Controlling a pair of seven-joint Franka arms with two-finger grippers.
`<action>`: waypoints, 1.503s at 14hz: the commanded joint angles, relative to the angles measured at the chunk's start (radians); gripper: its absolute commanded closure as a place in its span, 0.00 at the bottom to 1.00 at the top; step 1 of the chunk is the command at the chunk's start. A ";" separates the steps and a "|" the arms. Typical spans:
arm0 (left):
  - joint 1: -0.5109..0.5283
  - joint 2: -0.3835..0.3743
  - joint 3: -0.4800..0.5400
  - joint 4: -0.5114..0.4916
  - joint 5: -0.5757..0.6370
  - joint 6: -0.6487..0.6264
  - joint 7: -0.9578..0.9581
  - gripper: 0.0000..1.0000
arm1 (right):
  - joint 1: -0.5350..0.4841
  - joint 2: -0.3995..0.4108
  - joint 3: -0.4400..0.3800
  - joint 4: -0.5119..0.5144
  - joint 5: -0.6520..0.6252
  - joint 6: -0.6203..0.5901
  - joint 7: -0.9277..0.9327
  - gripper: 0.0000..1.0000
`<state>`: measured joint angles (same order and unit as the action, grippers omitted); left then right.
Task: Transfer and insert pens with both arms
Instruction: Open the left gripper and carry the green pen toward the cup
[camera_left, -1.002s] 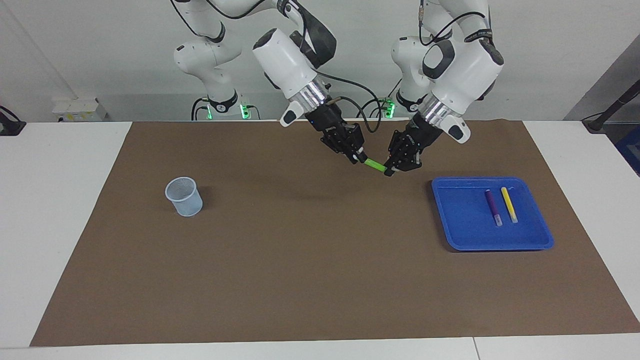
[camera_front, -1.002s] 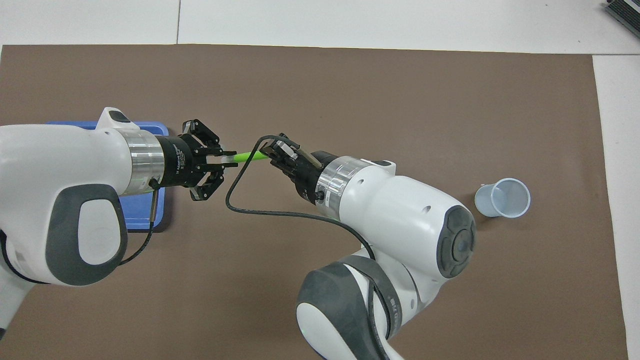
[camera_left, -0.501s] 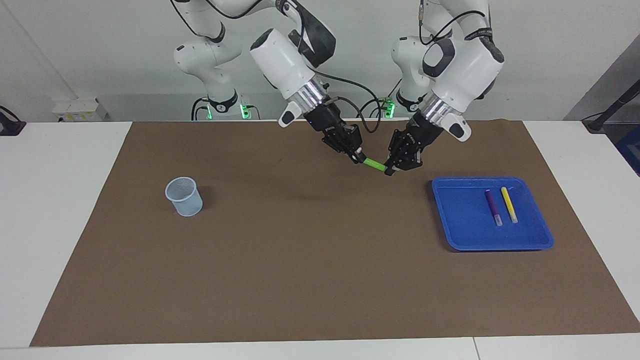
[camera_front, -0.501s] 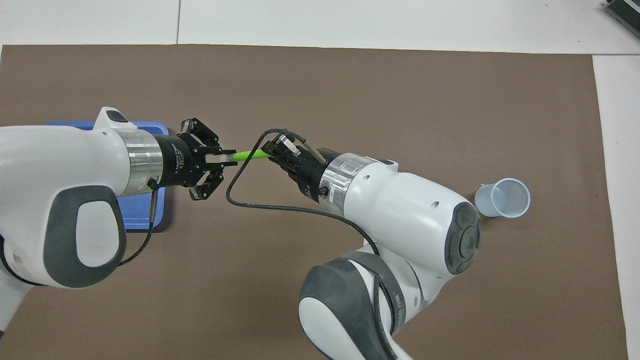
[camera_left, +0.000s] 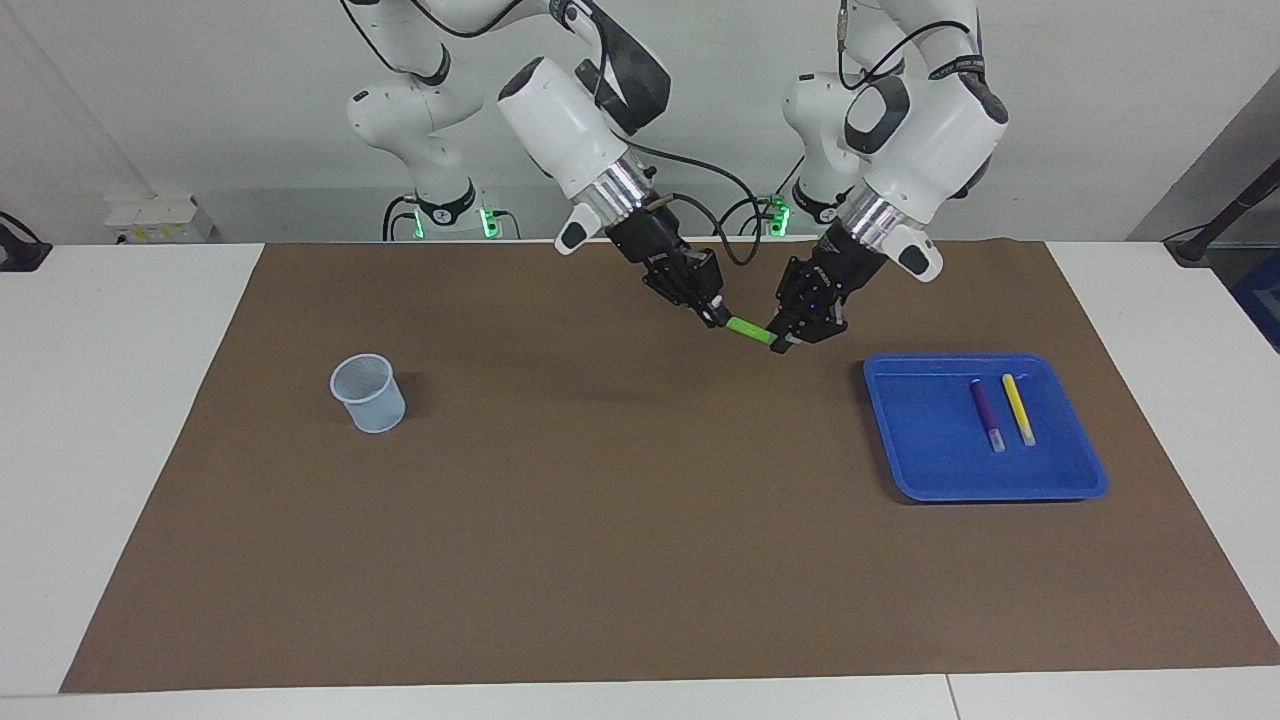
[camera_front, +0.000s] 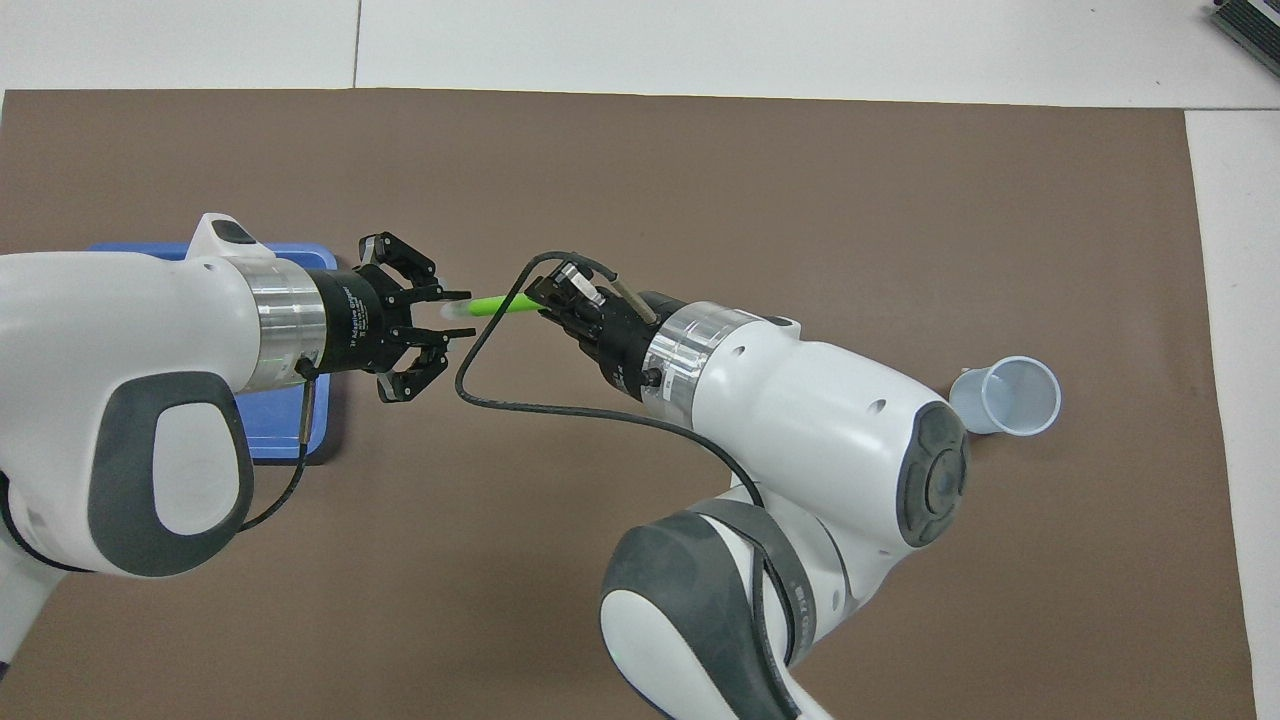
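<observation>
Both hands met in the air above the brown mat (camera_left: 600, 520) that covered the counter (camera_left: 120, 400), with the green pen (camera_left: 747, 329) spanning the gap between them. The right hand (camera_left: 714, 316) was closed on one end of that pen; the gripped end was hidden inside its fingers in both views. In the facing view the pen ran from this hand toward 4 o'clock, tilted slightly downward, to the left hand (camera_left: 783, 343). In the overhead view the left hand (camera_front: 455, 313) had its fingers parted, with the pen's whitish cap lying between them; whether the cap touched either finger could not be determined. A black cable (camera_front: 480, 400) looped across the overhead view below the green pen (camera_front: 495, 304) and partly masked the right hand (camera_front: 540, 300). The blue tray (camera_left: 920, 450) lay on the mat at 4 o'clock from the hands in the facing view and held the purple pen (camera_left: 985, 412) and the yellow pen (camera_left: 1018, 408) side by side, apart, caps toward 6 o'clock. In the overhead view the tray (camera_front: 270, 430) was mostly hidden under the left arm, and both of its pens were concealed. The pale cup (camera_left: 370, 392) stood upright on the mat at 8 o'clock from the hands in the facing view, well apart from them; in the overhead view the cup (camera_front: 1005, 397) sat at 3 o'clock, its base partly covered by the right arm. The left arm was cut off by the left edge of the overhead view, the right arm by the lower edge.
</observation>
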<state>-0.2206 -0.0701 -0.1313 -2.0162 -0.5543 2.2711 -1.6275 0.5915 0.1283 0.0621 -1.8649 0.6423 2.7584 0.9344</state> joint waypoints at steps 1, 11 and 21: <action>-0.033 -0.045 0.013 -0.055 -0.015 0.050 -0.003 0.13 | -0.010 0.010 0.005 0.019 0.028 0.009 -0.005 1.00; 0.160 -0.080 0.021 -0.090 -0.006 -0.106 0.435 0.19 | -0.119 -0.032 -0.005 -0.008 -0.010 -0.311 -0.409 1.00; 0.375 -0.099 0.029 -0.078 0.356 -0.306 1.339 0.19 | -0.367 -0.110 -0.002 -0.019 -0.559 -0.822 -0.879 1.00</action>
<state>0.1065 -0.1417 -0.0997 -2.0752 -0.2432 1.9827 -0.4736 0.2724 0.0556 0.0510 -1.8656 0.1531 1.9893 0.1595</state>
